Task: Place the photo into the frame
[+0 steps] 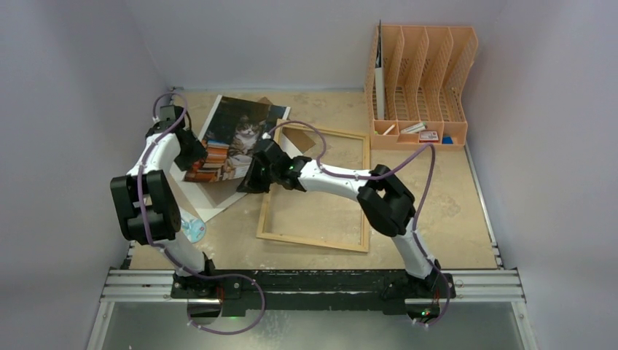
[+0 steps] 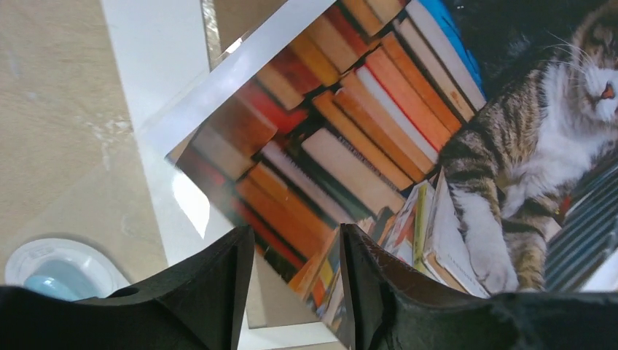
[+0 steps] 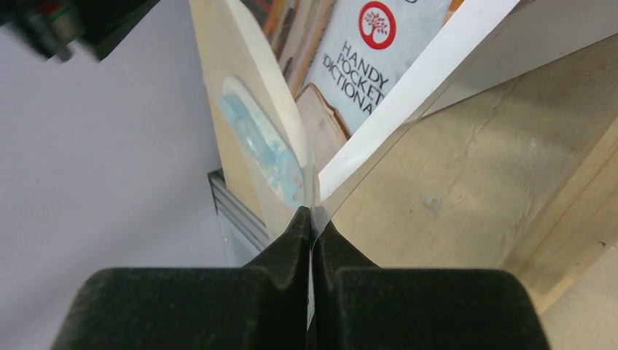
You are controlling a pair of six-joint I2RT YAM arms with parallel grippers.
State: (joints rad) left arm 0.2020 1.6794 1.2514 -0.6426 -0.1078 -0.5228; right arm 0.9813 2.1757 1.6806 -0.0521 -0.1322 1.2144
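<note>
Top view: the rectangular colour print [image 1: 237, 131] of a tabby cat among stacked books is sitting just left of the large picture frame [image 1: 312, 242] with its thin light-wood border. It is outside the frame's opening and is resting over plain white sheets [image 1: 218, 200] on the beige table [image 1: 452, 204]. The right gripper [image 1: 248, 182] is grasping the print's near right edge; in the right wrist view its black fingers [image 3: 342, 251] are pressing together on the thin sheet. The left gripper [image 1: 195, 153] is hovering at the print's left edge; in the left wrist view its fingers [image 2: 218, 270] are standing apart, unclenched, with the print's edge showing in the gap. The orange plastic file organiser [image 1: 423, 73] is standing at the far right corner, and a small round white-and-blue object [image 1: 193, 229] is lying beside the left arm.
</note>
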